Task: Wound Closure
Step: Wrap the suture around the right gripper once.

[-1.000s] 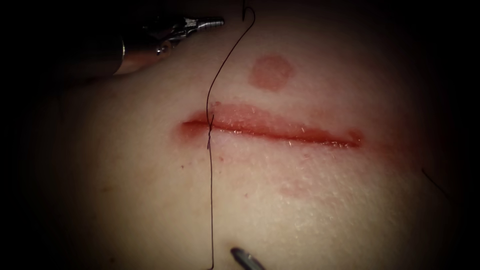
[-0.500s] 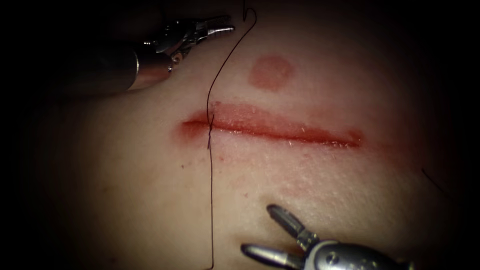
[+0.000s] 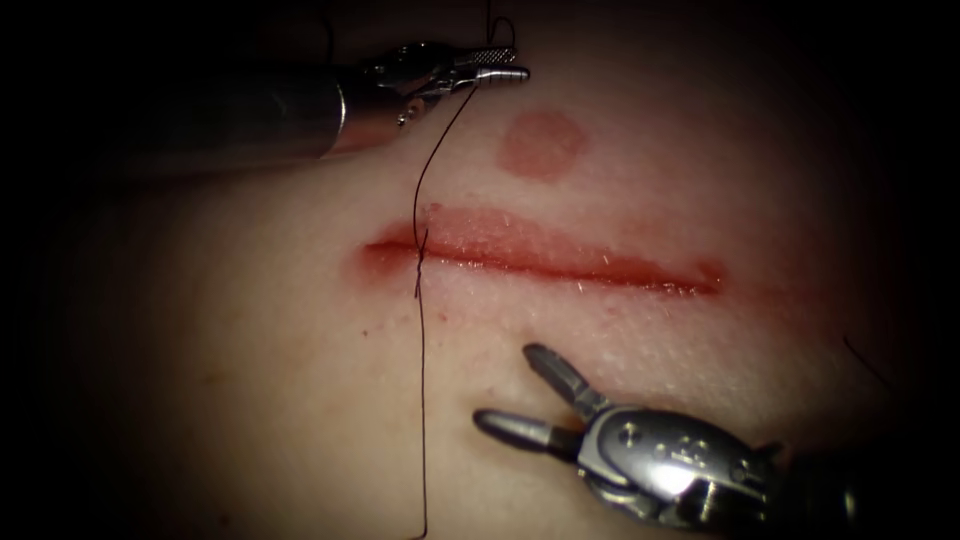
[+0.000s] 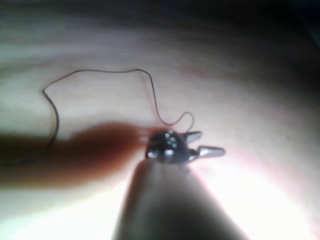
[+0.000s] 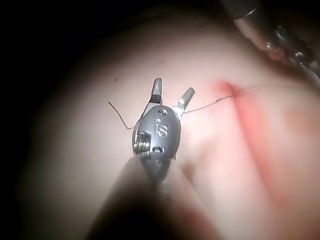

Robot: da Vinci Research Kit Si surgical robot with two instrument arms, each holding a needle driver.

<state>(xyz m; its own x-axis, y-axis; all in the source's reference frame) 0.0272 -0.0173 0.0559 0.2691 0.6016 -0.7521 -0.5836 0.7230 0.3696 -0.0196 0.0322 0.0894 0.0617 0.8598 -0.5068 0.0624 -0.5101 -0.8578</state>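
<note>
The cut [image 3: 560,262] runs across the tissue [image 3: 250,330], wet with red fluid. A dark thread [image 3: 421,400] is stitched through at the cut's left end [image 3: 420,256]; one strand runs up, the other runs down to the picture's edge. Beyond the cut, my left tool [image 3: 515,64] stands with its jaws slightly apart right by the upper strand [image 3: 440,140], gripping nothing that I can see. The left wrist view shows the left tool [image 4: 211,142] next to a thread loop [image 4: 172,120]. On the near side my right tool [image 3: 505,385] is open and empty, as in the right wrist view [image 5: 173,89].
A round reddish mark [image 3: 541,143] lies on the tissue beyond the cut. A short dark strand [image 3: 866,366] lies at the far right. In the right wrist view the thread [image 5: 210,105] runs past the right jaws toward the cut, with the left tool [image 5: 280,42] behind.
My left tool has moved right, up to the thread's upper strand. My right tool has risen from the bottom edge toward the cut, jaws open.
</note>
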